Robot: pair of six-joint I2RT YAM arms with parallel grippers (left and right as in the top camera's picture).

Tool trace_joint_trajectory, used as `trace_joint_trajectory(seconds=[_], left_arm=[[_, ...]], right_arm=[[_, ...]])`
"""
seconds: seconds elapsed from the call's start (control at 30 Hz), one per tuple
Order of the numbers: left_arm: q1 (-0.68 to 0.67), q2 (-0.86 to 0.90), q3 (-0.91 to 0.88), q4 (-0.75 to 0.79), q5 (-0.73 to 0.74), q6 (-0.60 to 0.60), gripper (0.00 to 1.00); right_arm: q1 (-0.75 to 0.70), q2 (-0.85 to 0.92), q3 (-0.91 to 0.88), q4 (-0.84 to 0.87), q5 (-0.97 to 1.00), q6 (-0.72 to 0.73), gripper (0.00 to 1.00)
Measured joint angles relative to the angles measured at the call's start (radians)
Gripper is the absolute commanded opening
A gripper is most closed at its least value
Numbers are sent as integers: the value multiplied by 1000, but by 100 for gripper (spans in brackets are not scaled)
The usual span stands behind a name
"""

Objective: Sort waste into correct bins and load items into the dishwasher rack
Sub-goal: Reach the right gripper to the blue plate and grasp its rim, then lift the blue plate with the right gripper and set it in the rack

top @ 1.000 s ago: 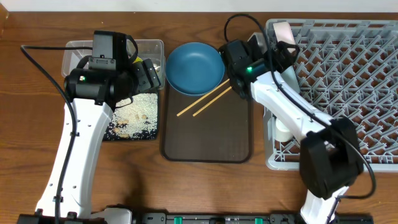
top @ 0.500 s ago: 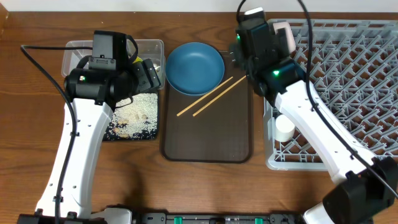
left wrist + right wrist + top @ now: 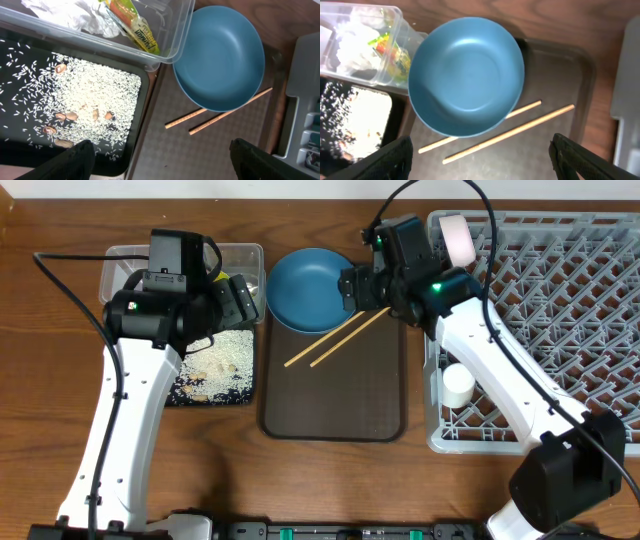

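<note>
Chopsticks (image 3: 508, 133): we count two, on brown tray (image 3: 340, 405), just beside one dark-blue bowl (image 3: 310, 285) | one white cup (image 3: 457, 385) in rack (image 3: 560, 300), its right edge cropped | one tub (image 3: 240, 255), half hidden | left hand (image 3: 162, 160), right hand (image 3: 480, 160): both spread wide, empty

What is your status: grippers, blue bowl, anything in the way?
Left gripper open, empty. Right gripper open, near bowl. Bowl on brown tray, chopsticks alongside. Nothing blocking it.

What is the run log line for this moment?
left gripper: open, empty | right gripper: open, near dark-blue bowl | chopsticks: on brown tray | tissue, wrapper: in clear tub
</note>
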Motion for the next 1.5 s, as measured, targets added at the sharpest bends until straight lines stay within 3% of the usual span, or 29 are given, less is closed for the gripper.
trace_joint_trajectory(seconds=[0.2, 0.43, 0.6, 1.2, 1.37, 1.5], left_arm=[[0, 0, 0, 0, 0, 0, 89], [0, 0, 0, 0, 0, 0, 89], [0, 0, 0, 0, 0, 0, 89], [0, 0, 0, 0, 0, 0, 89], [0, 0, 0, 0, 0, 0, 89], [0, 0, 0, 0, 0, 0, 89]], right_arm=[[-6, 77, 228, -103, 27, 34, 83], [-13, 291, 278, -141, 36, 87, 46], [-8, 406, 268, -123, 69, 113, 29], [9, 505, 261, -70, 188, 116, 20], [9, 530, 251, -66, 190, 129, 1], [5, 528, 253, -55, 175, 148, 1]])
